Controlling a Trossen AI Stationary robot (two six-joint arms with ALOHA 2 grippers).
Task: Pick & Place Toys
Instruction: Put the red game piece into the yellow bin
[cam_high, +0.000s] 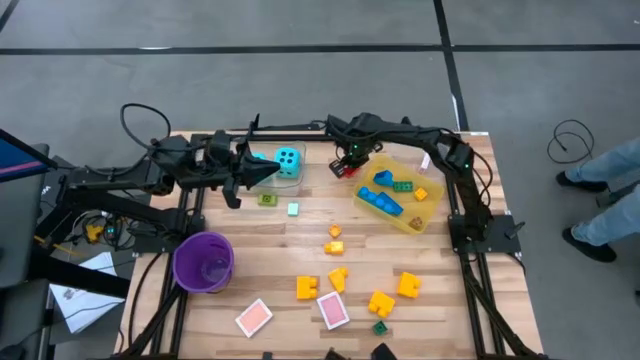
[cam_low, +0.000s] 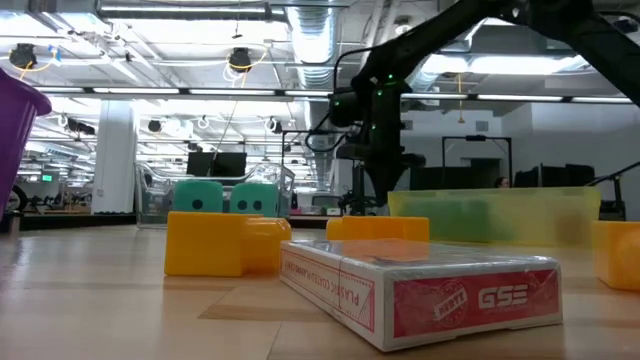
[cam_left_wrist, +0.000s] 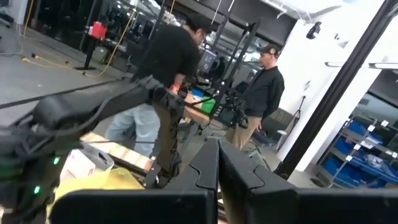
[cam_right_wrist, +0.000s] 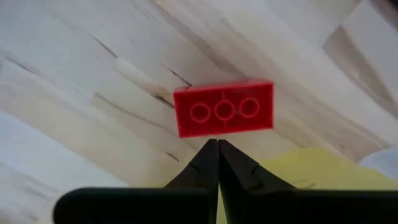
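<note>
While my left gripper (cam_high: 268, 171) waits, fingers pressed together and empty, beside the cyan dice (cam_high: 287, 161), my right gripper (cam_right_wrist: 217, 146) hangs with fingers closed on nothing just above the red brick (cam_right_wrist: 223, 108), which lies on the table (cam_right_wrist: 74, 81) beside the yellow bin (cam_high: 432, 210).

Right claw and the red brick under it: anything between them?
Nothing. In the right wrist view, the right claw, shut, points at the red brick with bare wooden table and the edge of the yellow bin around.
</note>
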